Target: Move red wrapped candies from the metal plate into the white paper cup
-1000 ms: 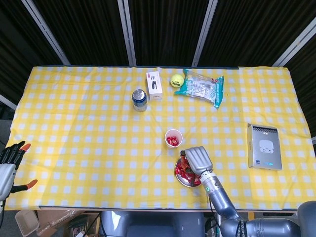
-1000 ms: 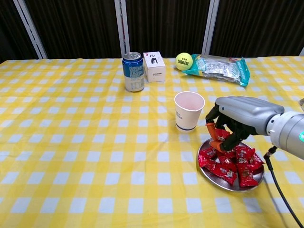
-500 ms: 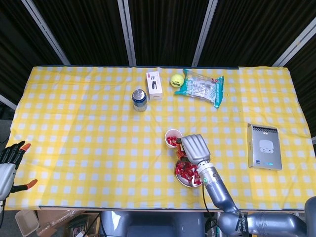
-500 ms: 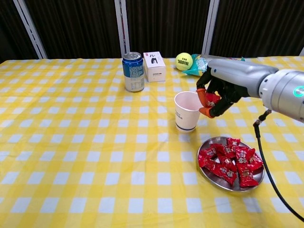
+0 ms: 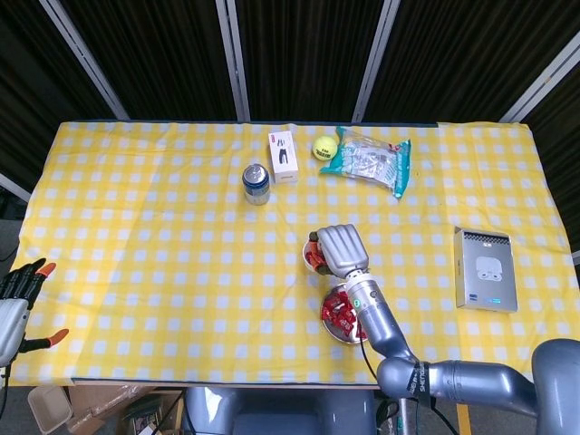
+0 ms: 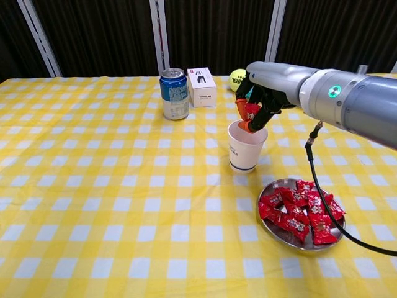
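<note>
- The right hand (image 6: 256, 99) hangs over the mouth of the white paper cup (image 6: 246, 146), fingers curled around one red wrapped candy (image 6: 251, 110) pinched at the fingertips; the candy sits just above the cup's rim, at about the rim's 12 o'clock in the chest view.
- In the head view the same right hand (image 5: 337, 247) covers most of the cup (image 5: 311, 256), and red shows inside the cup at the uncovered edge.
- The metal plate (image 6: 283, 234) lies on the bench at about 4 o'clock from the cup, near it but not touching, with a heap of red wrapped candies (image 6: 300, 208) spread across it.
- The left hand (image 5: 16, 299) shows only in the head view, at the far 8 o'clock corner off the edge of the bench, fingers spread apart and holding nothing.
- A blue drinks can (image 6: 174, 94) stands upright at about 10 o'clock from the cup, with a small white box (image 6: 201, 87) just beside it.
- A tennis ball (image 6: 236, 79) lies at the cup's 12 o'clock, partly hidden by the right hand, touching or almost touching a clear snack bag (image 5: 369, 160).
- A grey flat device (image 5: 486, 268) rests at 3 o'clock from the cup, well apart from it.
- The bench wears a yellow and white checked cloth (image 6: 99, 186).
</note>
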`<action>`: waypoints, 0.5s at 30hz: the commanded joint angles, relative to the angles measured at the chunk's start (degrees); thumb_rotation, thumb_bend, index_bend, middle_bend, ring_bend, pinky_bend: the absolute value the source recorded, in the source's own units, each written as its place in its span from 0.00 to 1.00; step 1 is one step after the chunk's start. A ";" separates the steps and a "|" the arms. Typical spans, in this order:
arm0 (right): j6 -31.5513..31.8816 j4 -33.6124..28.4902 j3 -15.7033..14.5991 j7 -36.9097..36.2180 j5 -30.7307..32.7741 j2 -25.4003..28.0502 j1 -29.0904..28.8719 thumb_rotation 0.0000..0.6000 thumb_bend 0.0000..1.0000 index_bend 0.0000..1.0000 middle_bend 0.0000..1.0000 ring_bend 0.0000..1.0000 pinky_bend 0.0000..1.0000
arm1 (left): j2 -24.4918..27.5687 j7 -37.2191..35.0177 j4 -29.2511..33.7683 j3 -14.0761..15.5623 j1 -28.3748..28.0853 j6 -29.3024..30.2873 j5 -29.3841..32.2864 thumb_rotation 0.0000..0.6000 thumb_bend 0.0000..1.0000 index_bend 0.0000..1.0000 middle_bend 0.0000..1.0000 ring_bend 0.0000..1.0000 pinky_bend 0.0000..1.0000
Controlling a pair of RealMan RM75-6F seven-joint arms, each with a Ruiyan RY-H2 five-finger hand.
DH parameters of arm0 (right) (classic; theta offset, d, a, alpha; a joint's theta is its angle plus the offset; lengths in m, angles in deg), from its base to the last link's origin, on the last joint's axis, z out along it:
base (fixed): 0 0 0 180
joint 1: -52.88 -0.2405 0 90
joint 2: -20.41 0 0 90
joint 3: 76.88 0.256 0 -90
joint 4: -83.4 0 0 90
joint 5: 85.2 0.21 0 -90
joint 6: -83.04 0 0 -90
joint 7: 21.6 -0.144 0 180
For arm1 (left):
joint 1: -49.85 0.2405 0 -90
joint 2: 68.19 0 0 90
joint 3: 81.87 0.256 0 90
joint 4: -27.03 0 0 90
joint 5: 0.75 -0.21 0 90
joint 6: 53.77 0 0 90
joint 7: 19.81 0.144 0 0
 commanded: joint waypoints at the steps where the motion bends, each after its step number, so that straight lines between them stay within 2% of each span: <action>1: -0.79 2.22 0.29 -0.06 1.09 -1.20 -1.32 1.00 0.45 0.64 0.80 0.84 0.93 | 0.10 -0.16 0.10 0.00 -0.05 -0.20 0.17 1.00 0.00 0.00 0.00 0.00 0.00; 7: -1.00 4.57 -0.25 -0.25 1.43 -1.83 -2.17 1.00 0.44 0.55 0.80 0.80 0.93 | 0.26 -0.27 0.28 0.02 -0.06 -0.37 0.35 1.00 0.00 0.00 0.00 0.00 0.00; 15: -0.03 4.14 -1.02 -0.95 0.27 -1.05 -2.05 1.00 0.30 0.45 0.75 0.72 0.93 | 0.29 -0.22 0.37 0.08 -0.02 -0.29 0.27 1.00 0.00 0.00 0.00 0.00 0.00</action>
